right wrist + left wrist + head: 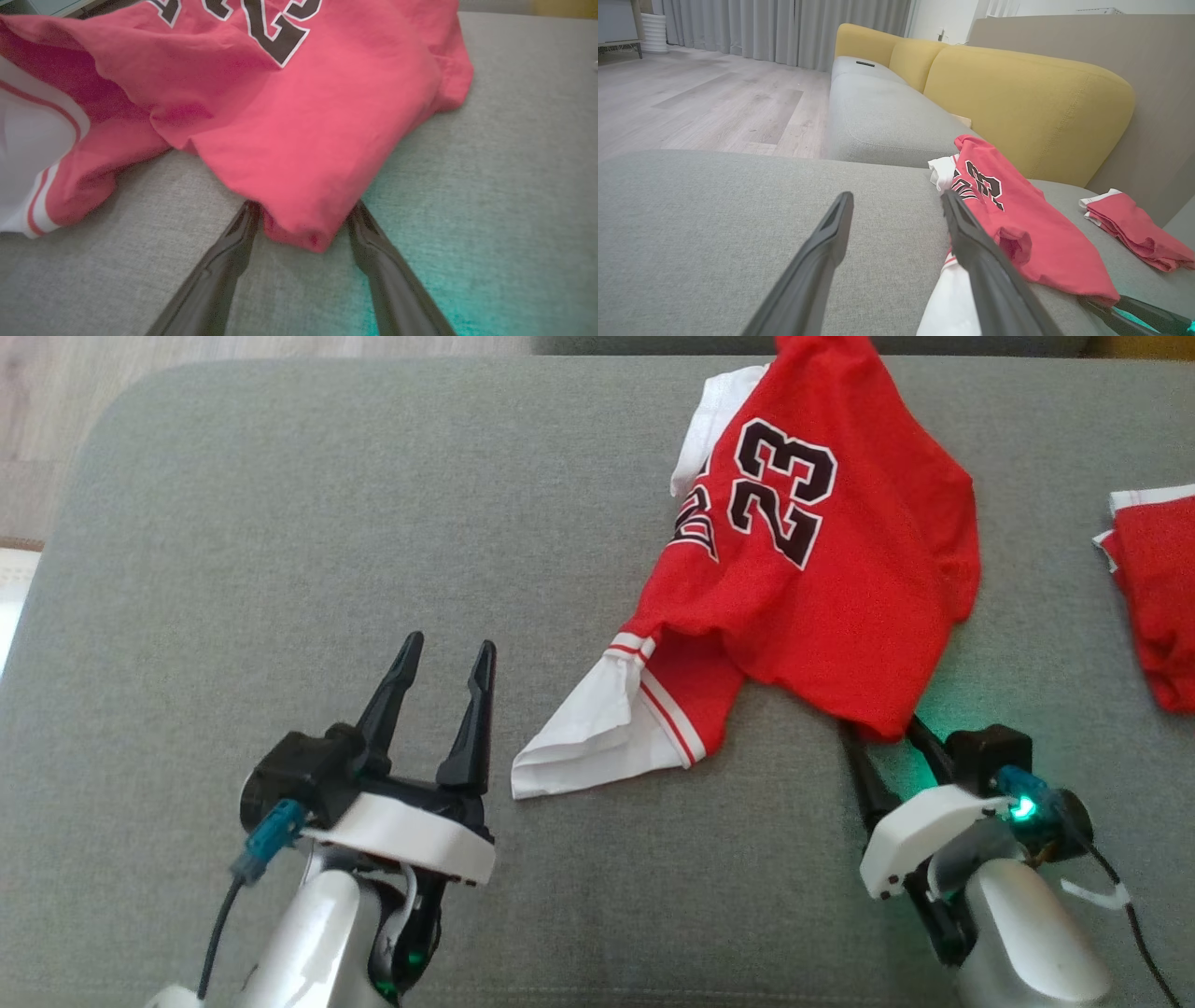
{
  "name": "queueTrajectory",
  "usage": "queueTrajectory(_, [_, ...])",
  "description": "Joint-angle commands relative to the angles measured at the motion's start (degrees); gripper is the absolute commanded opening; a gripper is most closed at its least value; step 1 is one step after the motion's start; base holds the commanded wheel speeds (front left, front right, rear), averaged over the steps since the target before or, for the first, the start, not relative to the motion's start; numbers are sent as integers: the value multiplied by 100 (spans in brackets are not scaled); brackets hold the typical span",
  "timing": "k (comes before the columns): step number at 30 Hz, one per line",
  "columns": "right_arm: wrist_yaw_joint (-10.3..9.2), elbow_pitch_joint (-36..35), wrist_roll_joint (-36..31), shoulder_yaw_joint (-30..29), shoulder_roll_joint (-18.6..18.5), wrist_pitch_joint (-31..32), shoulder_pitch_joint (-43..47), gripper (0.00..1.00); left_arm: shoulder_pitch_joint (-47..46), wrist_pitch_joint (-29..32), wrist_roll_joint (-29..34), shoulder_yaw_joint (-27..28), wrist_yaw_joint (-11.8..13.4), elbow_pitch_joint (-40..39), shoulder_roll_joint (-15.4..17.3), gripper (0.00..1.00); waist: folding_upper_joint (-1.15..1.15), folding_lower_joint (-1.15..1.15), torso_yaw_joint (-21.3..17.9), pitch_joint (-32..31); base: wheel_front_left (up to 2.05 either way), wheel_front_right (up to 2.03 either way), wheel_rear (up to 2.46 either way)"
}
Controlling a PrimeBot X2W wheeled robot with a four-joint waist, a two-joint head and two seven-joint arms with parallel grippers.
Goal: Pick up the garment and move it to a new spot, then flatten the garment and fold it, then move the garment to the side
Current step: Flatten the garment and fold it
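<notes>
Red basketball jersey (822, 597) (1031, 233) (303, 116), numbered "23" in black with white edging, lies crumpled on the robot's right half of a grey woven-fabric sofa seat (280, 523) (714, 210) (514, 163). Its nearest folded corner sits between the jaws of the right gripper (885, 735) (301, 219). The gripper's two long dark fingers (224, 270) stand wide apart, one on each side of that corner, and the red cloth covers their tips. The jaws have not closed on it. A small green light (1022, 807) on the wrist throws a green glow on the fabric beside the fingers.

The left gripper (448, 646) (896, 198) has its jaws spread just as wide and holds nothing. It is poised over bare seat toward the near edge, just beside the jersey's white, red-striped flap (588, 737) (948, 298) (23, 140) but apart from it.

From the gripped-at corner the jersey runs away from the robot to the seat's far edge, where its top laps over the edge in the head view. A second, folded red cloth with white trim (1158, 597) (1134, 228) rests at the seat's right edge, well apart from the jersey.

In the left wrist view a mustard-yellow padded backrest (1017, 102) rises behind both pieces. A pale wood-plank floor (691, 102) and grey curtains (784, 28) lie beyond.
</notes>
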Motion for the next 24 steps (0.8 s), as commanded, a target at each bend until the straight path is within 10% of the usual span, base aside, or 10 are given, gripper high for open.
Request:
queueTrajectory(1, [-5,-23,-132,40,0,-127,-202,0,-222,-30,73,184,25,-181,18,100,0,0,-42,-23,0,0,0])
queueTrajectory(18, [-5,-572,-1479,-2085,-1026,-118,81,0,-64,-30,8,246,34,-215,18,100,0,0,-479,-409,0,0,0])
queueTrajectory(19, [-5,-621,-1527,-2130,-1006,-68,132,25,-55,-30,4,247,37,-216,18,100,0,0,-490,-423,0,0,0])
queueTrajectory(20, [-5,-674,-1598,-2156,-982,-23,189,96,-44,-30,2,249,38,-216,18,100,0,0,-500,-441,0,0,0])
queueTrajectory(24, [-5,-937,-1695,-2274,-761,73,371,100,-5,-30,2,259,32,-208,18,100,0,0,-531,-494,0,0,0])
